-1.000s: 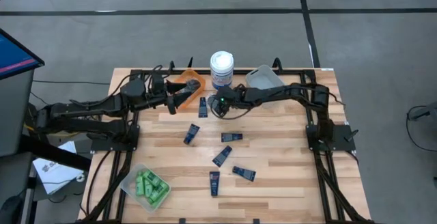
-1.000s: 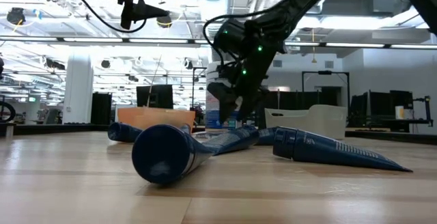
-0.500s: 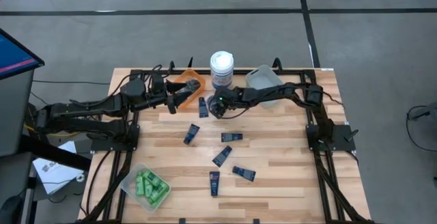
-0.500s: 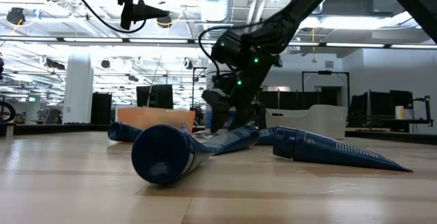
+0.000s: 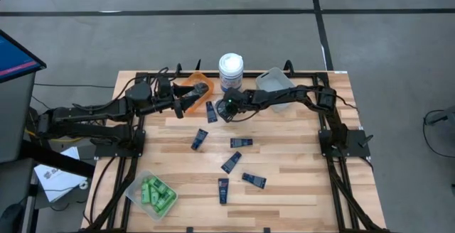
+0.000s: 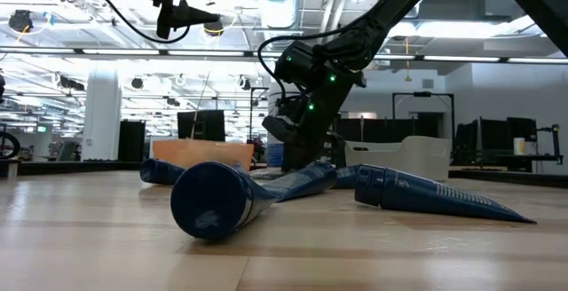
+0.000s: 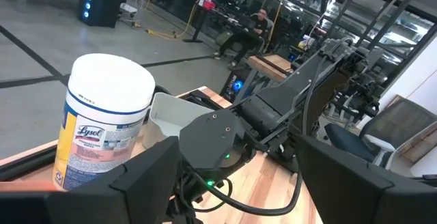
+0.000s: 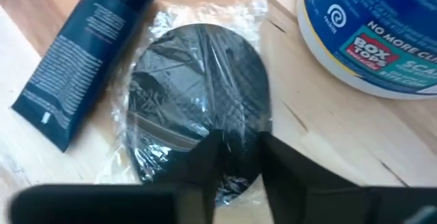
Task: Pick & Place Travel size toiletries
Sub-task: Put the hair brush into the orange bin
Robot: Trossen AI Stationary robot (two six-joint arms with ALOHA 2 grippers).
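Right tool [image 8: 235, 159] down on a round dark pot [image 8: 198, 101], fingers close together on its edge.
Pot is flat, dark grey, wrapped in clear crinkled film, lying on the surface [image 5: 284, 155] between a navy tube [image 8: 85, 57] and the white tub [image 8: 372, 29]. Right arm reaches low from the right side to this spot. Left tool [image 5: 190, 99] hangs wide open above the orange bin [image 5: 186, 85], holding nothing.
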